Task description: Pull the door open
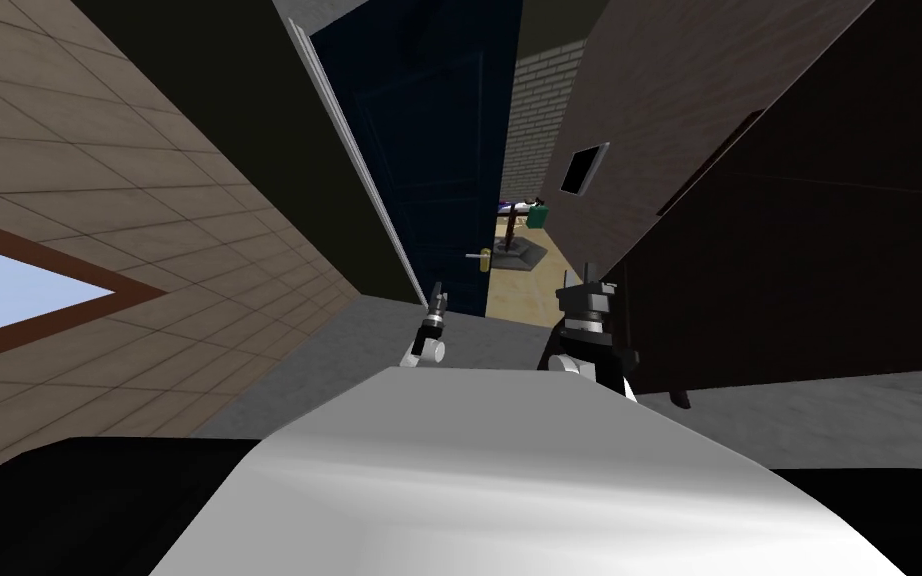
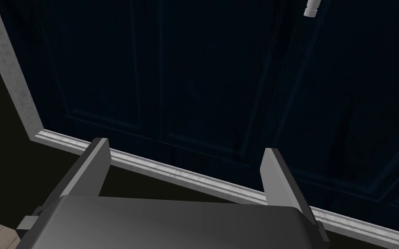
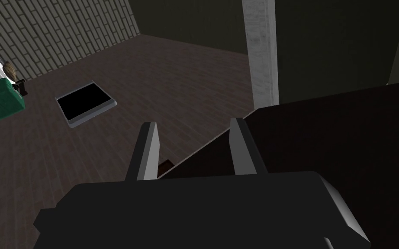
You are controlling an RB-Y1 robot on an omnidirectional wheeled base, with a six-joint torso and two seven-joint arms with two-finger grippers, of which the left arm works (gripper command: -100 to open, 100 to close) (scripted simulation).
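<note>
Your door (image 1: 429, 150) is dead ahead, just past your left gripper. It's dark navy, nearly black, with tall recessed panels and no shine. A pale grey frame (image 1: 369, 190) runs along its left edge. The handle (image 1: 486, 260) sits on the right edge: a yellowish plate with a short pale lever sticking out to the left. The door is ajar, with a narrow gap beside the handle edge that shows tan floor (image 1: 509, 292), a brick wall and a green box (image 1: 538, 215) beyond.

Your left gripper (image 1: 437, 296) is low in front of the door, aimed at its lower panels. In the left wrist view its fingers (image 2: 94, 160) are spread wide and hold nothing. The frame strip crosses just beyond the tips, and the handle tip is far up the door, well away from them.

Your right gripper (image 1: 589, 285) is right of the gap, next to a dark cabinet (image 1: 829, 250). Its fingers (image 3: 149, 149) stand apart with a narrower gap than the left's, and nothing is between them. It points at a dark wood wall (image 3: 172, 86) with a grey-framed black panel (image 3: 86, 103). I can't tell whether either gripper touches anything.
</note>
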